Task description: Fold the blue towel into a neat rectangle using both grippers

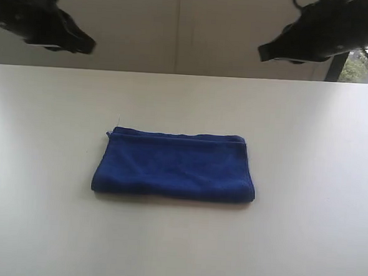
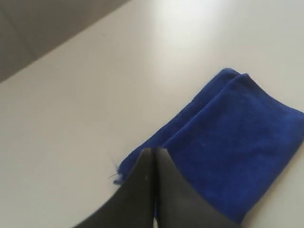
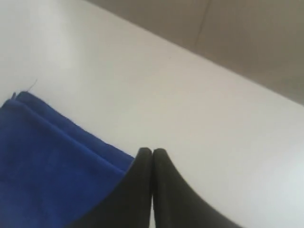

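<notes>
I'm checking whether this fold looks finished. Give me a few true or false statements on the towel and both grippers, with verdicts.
1. The blue towel lies folded as a rectangle on the table. True.
2. The left gripper is clamped on the towel's edge. False: it hangs above the table, shut and holding nothing.
3. The right gripper has its jaws shut. True.
4. The towel hangs over the table's edge. False: it lies wholly on the tabletop, away from the edges.
</notes>
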